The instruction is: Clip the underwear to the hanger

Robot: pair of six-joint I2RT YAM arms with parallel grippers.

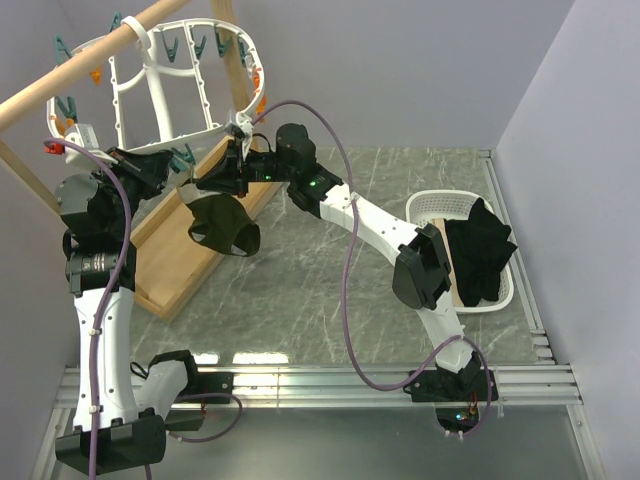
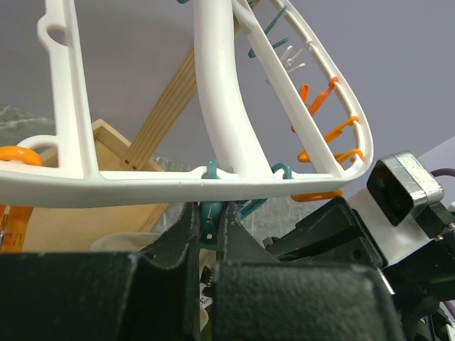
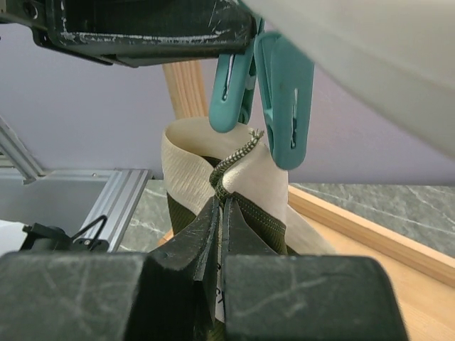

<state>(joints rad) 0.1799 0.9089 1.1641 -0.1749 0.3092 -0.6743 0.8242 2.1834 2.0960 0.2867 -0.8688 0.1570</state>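
The white oval hanger point(image 1: 160, 90) hangs from a wooden pole at the far left; its frame also fills the left wrist view point(image 2: 220, 106). My left gripper point(image 1: 178, 163) is shut on a teal clothespin point(image 2: 208, 219) under the hanger's rim, squeezing it so its two prongs point(image 3: 274, 92) stand apart. My right gripper point(image 1: 228, 177) is shut on the olive-green underwear point(image 1: 222, 226) at its hem point(image 3: 229, 186) and holds it up. The hem's tip reaches just between the clothespin's open prongs. The beige lining point(image 3: 185, 153) faces the right wrist camera.
A wooden pole point(image 1: 90, 70) and tray stand point(image 1: 185, 255) sit under the hanger. A white basket point(image 1: 432, 207) at the right holds a black garment point(image 1: 482, 250). Several orange and teal clothespins point(image 2: 330, 131) dangle from the frame. Grey walls close in both sides.
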